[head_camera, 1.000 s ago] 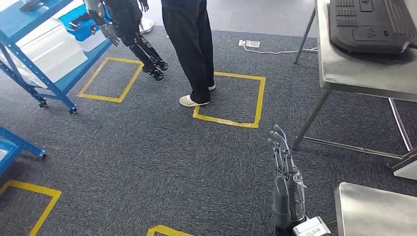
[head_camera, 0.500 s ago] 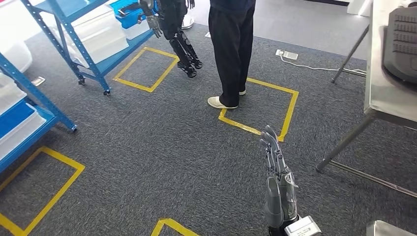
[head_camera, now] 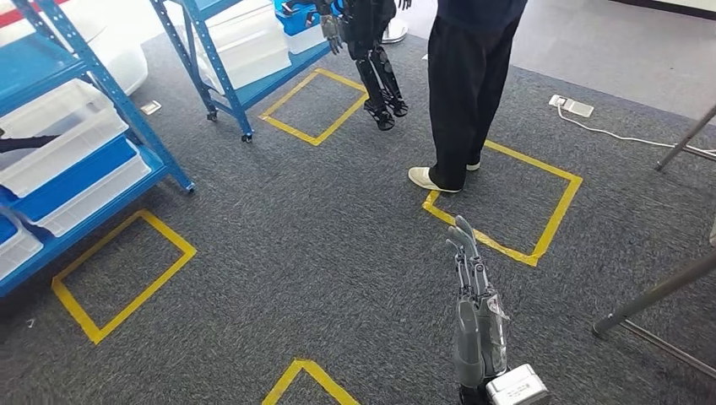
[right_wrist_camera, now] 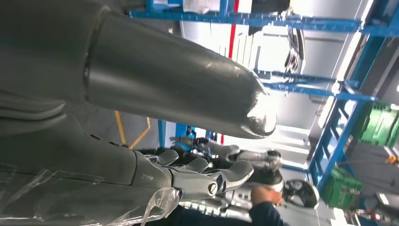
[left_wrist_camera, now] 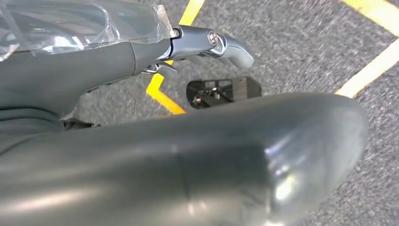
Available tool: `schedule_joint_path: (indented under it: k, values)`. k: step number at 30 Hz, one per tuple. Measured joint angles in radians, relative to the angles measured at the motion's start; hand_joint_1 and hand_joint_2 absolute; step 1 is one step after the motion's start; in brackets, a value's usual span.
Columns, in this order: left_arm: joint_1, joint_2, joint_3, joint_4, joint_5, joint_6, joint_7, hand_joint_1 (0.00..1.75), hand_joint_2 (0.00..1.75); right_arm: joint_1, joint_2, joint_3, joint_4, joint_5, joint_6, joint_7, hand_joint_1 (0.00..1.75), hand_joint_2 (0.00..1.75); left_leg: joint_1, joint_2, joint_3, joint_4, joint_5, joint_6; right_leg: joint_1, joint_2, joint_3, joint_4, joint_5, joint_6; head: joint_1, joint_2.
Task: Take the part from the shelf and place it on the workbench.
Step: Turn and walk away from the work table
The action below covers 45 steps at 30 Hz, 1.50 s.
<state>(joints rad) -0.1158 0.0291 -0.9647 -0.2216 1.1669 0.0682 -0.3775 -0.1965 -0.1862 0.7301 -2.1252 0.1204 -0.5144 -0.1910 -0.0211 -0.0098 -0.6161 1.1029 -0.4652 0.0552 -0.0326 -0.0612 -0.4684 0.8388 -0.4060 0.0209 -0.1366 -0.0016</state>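
A blue shelf [head_camera: 127, 118] with white and blue bins [head_camera: 59, 139] stands at the left of the head view; a dark object [head_camera: 21, 142] juts out over one bin, too small to identify. My right hand [head_camera: 473, 291] hangs low over the carpet, fingers straight and apart, holding nothing. In the right wrist view its fingers [right_wrist_camera: 211, 181] are likewise extended and empty. My left hand [left_wrist_camera: 188, 141] hangs above the carpet with its fingers [left_wrist_camera: 216, 44] stretched out, nothing in them.
A person in dark trousers [head_camera: 464, 93] stands on a yellow floor square [head_camera: 540, 211]. Another robot [head_camera: 371, 51] hangs beside a second blue shelf [head_camera: 245, 51] at the back. A metal table leg [head_camera: 667, 291] crosses the right edge. A power strip [head_camera: 572, 106] lies on the carpet.
The whole picture has shifted: the camera swung left. The workbench slid out at the right and the near blue shelf came in at the left. My right hand still hangs empty.
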Motion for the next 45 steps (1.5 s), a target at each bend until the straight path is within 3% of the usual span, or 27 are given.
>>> schedule_joint_path:
  k: [3, 4, 5, 7, 9, 11, 12, 13, 14, 15, 18, 20, 22, 24, 26, 27, 28, 29, 30, 31, 33, 35, 38, 41, 42, 44, 45]
  values:
    - [-0.007, 0.004, 0.000, 0.000, -0.003, 0.004, 0.010, 0.00, 0.00, 0.003, 0.000, 0.000, 0.001, -0.017, -0.008, -0.011, 0.00, 0.00, -0.036, 0.085, 0.139, -0.254, 0.099, 0.035, 0.004, -0.035, 0.024, -0.012, -0.007, 0.001, 0.000, 0.000]
    - [-0.012, 0.007, 0.000, 0.000, -0.004, 0.006, 0.014, 0.00, 0.00, 0.005, 0.000, 0.000, 0.002, -0.023, -0.012, -0.015, 0.00, 0.00, -0.047, 0.108, 0.163, -0.299, 0.109, 0.045, 0.007, -0.047, 0.028, -0.015, -0.008, 0.002, -0.001, 0.000]
    - [-0.015, 0.009, 0.000, 0.000, -0.006, 0.008, 0.018, 0.00, 0.00, 0.008, 0.000, 0.000, 0.002, -0.029, -0.016, -0.019, 0.00, 0.00, -0.051, 0.111, 0.171, -0.320, 0.110, 0.049, 0.011, -0.061, 0.030, -0.017, -0.010, 0.004, -0.001, 0.000]
    - [-0.013, 0.010, -0.001, 0.000, -0.011, 0.011, 0.023, 0.00, 0.00, 0.014, -0.001, -0.002, 0.002, -0.040, -0.023, -0.028, 0.00, 0.00, -0.042, 0.084, 0.181, -0.342, 0.117, 0.045, 0.022, -0.073, 0.036, -0.015, -0.019, 0.009, 0.000, 0.000]
    - [-0.006, 0.009, -0.002, 0.000, -0.018, 0.013, 0.028, 0.00, 0.00, 0.023, -0.002, -0.004, 0.001, -0.046, -0.030, -0.036, 0.00, 0.00, -0.028, 0.055, 0.193, -0.354, 0.128, 0.038, 0.025, -0.024, 0.014, 0.050, -0.060, 0.016, 0.000, 0.000]
    - [-0.007, 0.005, -0.007, 0.000, -0.021, 0.014, 0.030, 0.00, 0.00, 0.036, -0.004, -0.007, 0.001, -0.050, -0.036, -0.040, 0.00, 0.00, -0.022, 0.025, 0.195, -0.355, 0.132, 0.039, 0.022, 0.037, -0.063, 0.211, -0.133, 0.021, 0.001, 0.000]
    - [-0.008, 0.003, -0.011, 0.000, -0.022, 0.014, 0.030, 0.00, 0.00, 0.042, -0.006, -0.008, 0.001, -0.051, -0.038, -0.041, 0.00, 0.00, -0.021, 0.009, 0.195, -0.355, 0.133, 0.040, 0.021, 0.049, -0.106, 0.290, -0.159, 0.023, 0.001, 0.000]
    - [-0.007, 0.000, -0.014, 0.000, -0.023, 0.014, 0.030, 0.00, 0.00, 0.047, -0.007, -0.009, 0.001, -0.053, -0.039, -0.041, 0.00, 0.00, -0.020, -0.008, 0.196, -0.354, 0.133, 0.039, 0.020, 0.053, -0.137, 0.336, -0.165, 0.026, 0.001, 0.000]
    - [-0.006, -0.002, -0.017, 0.000, -0.023, 0.014, 0.030, 0.00, 0.00, 0.050, -0.008, -0.011, 0.001, -0.054, -0.040, -0.041, 0.00, 0.00, -0.018, -0.025, 0.198, -0.353, 0.132, 0.038, 0.020, 0.054, -0.146, 0.338, -0.149, 0.028, 0.001, 0.000]
    - [-0.004, -0.003, -0.019, 0.000, -0.024, 0.014, 0.030, 0.00, 0.00, 0.052, -0.009, -0.012, 0.001, -0.055, -0.040, -0.041, 0.00, 0.00, -0.016, -0.042, 0.200, -0.351, 0.130, 0.036, 0.019, 0.057, -0.133, 0.292, -0.113, 0.030, 0.001, 0.000]
    - [-0.003, -0.006, -0.021, 0.000, -0.027, 0.014, 0.030, 0.00, 0.00, 0.054, -0.011, -0.016, 0.000, -0.056, -0.042, -0.040, 0.00, 0.00, -0.010, -0.086, 0.201, -0.337, 0.117, 0.021, 0.007, 0.114, -0.033, 0.055, 0.004, 0.038, 0.002, 0.000]
    - [-0.004, -0.007, -0.022, 0.000, -0.029, 0.014, 0.030, 0.00, 0.00, 0.055, -0.012, -0.019, -0.001, -0.057, -0.044, -0.039, 0.00, 0.00, -0.011, -0.106, 0.193, -0.331, 0.109, 0.016, 0.003, 0.133, -0.007, -0.005, 0.024, 0.026, 0.002, 0.000]
    - [0.000, -0.007, -0.023, 0.000, -0.030, 0.014, 0.030, 0.00, 0.00, 0.055, -0.012, -0.020, -0.003, -0.057, -0.044, -0.038, 0.00, 0.00, -0.009, -0.114, 0.186, -0.325, 0.104, 0.015, 0.004, 0.106, -0.007, -0.006, 0.027, 0.006, 0.002, 0.000]
    - [0.003, -0.007, -0.024, 0.000, -0.031, 0.014, 0.029, 0.00, 0.00, 0.055, -0.012, -0.021, -0.005, -0.057, -0.044, -0.037, 0.00, 0.00, -0.007, -0.078, 0.152, -0.255, 0.065, 0.004, 0.002, 0.080, -0.006, -0.008, 0.029, -0.005, 0.001, 0.000]
    - [0.000, -0.008, -0.025, 0.000, -0.032, 0.014, 0.029, 0.00, 0.00, 0.057, -0.013, -0.023, -0.006, -0.057, -0.045, -0.037, 0.00, 0.00, 0.001, -0.026, 0.070, -0.092, -0.012, -0.012, 0.002, 0.056, -0.006, -0.010, 0.028, -0.010, 0.001, 0.000]
    - [-0.001, -0.008, -0.025, 0.000, -0.032, 0.014, 0.029, 0.00, 0.00, 0.058, -0.014, -0.025, -0.006, -0.057, -0.045, -0.036, 0.00, 0.00, 0.006, -0.015, 0.026, -0.007, -0.045, -0.018, 0.002, 0.043, -0.006, -0.010, 0.026, -0.011, 0.001, 0.000]
    - [-0.001, -0.009, -0.025, 0.000, -0.032, 0.014, 0.030, 0.00, 0.00, 0.060, -0.015, -0.026, -0.006, -0.058, -0.047, -0.035, 0.00, 0.00, 0.010, -0.010, -0.006, 0.049, -0.060, -0.021, 0.002, 0.031, -0.005, -0.010, 0.024, -0.011, 0.001, 0.000]
    - [0.001, -0.009, -0.025, 0.000, -0.032, 0.014, 0.030, 0.00, 0.00, 0.062, -0.016, -0.028, -0.006, -0.059, -0.049, -0.034, 0.00, 0.00, 0.011, -0.008, -0.015, 0.060, -0.054, -0.021, 0.003, 0.018, -0.002, -0.010, 0.021, -0.010, 0.001, 0.000]
    - [0.002, -0.010, -0.026, 0.000, -0.033, 0.013, 0.030, 0.00, 0.00, 0.063, -0.018, -0.031, -0.006, -0.062, -0.051, -0.033, 0.00, 0.00, 0.011, -0.003, 0.000, 0.023, -0.028, -0.018, 0.003, 0.005, 0.002, -0.010, 0.018, -0.010, 0.001, 0.000]
    - [0.002, -0.010, -0.026, 0.000, -0.033, 0.013, 0.030, 0.00, 0.00, 0.065, -0.019, -0.033, -0.007, -0.064, -0.053, -0.031, 0.00, 0.00, 0.008, 0.010, 0.035, -0.052, 0.011, -0.011, 0.004, -0.007, 0.009, -0.012, 0.015, -0.009, 0.001, 0.000]
    - [-0.003, -0.010, -0.027, 0.000, -0.033, 0.013, 0.030, 0.00, 0.00, 0.068, -0.021, -0.041, -0.011, -0.068, -0.055, -0.030, 0.00, 0.00, -0.009, 0.079, 0.124, -0.228, 0.080, 0.012, 0.006, -0.031, 0.025, -0.021, 0.011, -0.006, 0.000, 0.000]
    - [-0.011, -0.010, -0.027, 0.000, -0.033, 0.013, 0.030, 0.00, 0.00, 0.073, -0.023, -0.048, -0.015, -0.070, -0.057, -0.029, 0.00, 0.00, -0.023, 0.124, 0.165, -0.317, 0.099, 0.026, 0.011, -0.055, 0.036, -0.027, 0.005, 0.001, 0.000, 0.000]
    - [-0.016, -0.010, -0.027, 0.000, -0.032, 0.013, 0.030, 0.00, 0.00, 0.076, -0.025, -0.052, -0.016, -0.073, -0.059, -0.027, 0.00, 0.00, -0.025, 0.112, 0.165, -0.327, 0.096, 0.026, 0.015, -0.075, 0.039, -0.028, -0.001, 0.008, 0.001, 0.000]
    - [-0.012, -0.011, -0.028, 0.000, -0.033, 0.013, 0.030, 0.00, 0.00, 0.077, -0.026, -0.053, -0.017, -0.074, -0.057, -0.027, 0.00, 0.00, -0.021, 0.099, 0.170, -0.332, 0.105, 0.022, 0.014, -0.073, 0.042, -0.024, -0.006, 0.013, 0.001, 0.000]
    - [-0.008, -0.012, -0.029, 0.000, -0.033, 0.013, 0.030, 0.00, 0.00, 0.078, -0.027, -0.055, -0.018, -0.074, -0.056, -0.027, 0.00, 0.00, -0.016, 0.082, 0.174, -0.336, 0.115, 0.021, 0.014, -0.049, 0.031, 0.010, -0.029, 0.018, 0.002, 0.000]
    - [-0.004, -0.016, -0.032, 0.000, -0.032, 0.011, 0.030, 0.00, 0.00, 0.084, -0.033, -0.061, -0.021, -0.082, -0.047, -0.021, 0.00, 0.00, -0.006, 0.021, 0.185, -0.345, 0.135, 0.021, 0.014, 0.016, -0.066, 0.214, -0.116, 0.028, 0.002, 0.000]
    - [-0.005, -0.016, -0.033, 0.000, -0.032, 0.010, 0.029, 0.00, 0.00, 0.087, -0.037, -0.063, -0.022, -0.086, -0.043, -0.017, 0.00, 0.00, -0.006, -0.005, 0.188, -0.345, 0.135, 0.025, 0.015, 0.046, -0.117, 0.300, -0.141, 0.028, 0.003, 0.000]
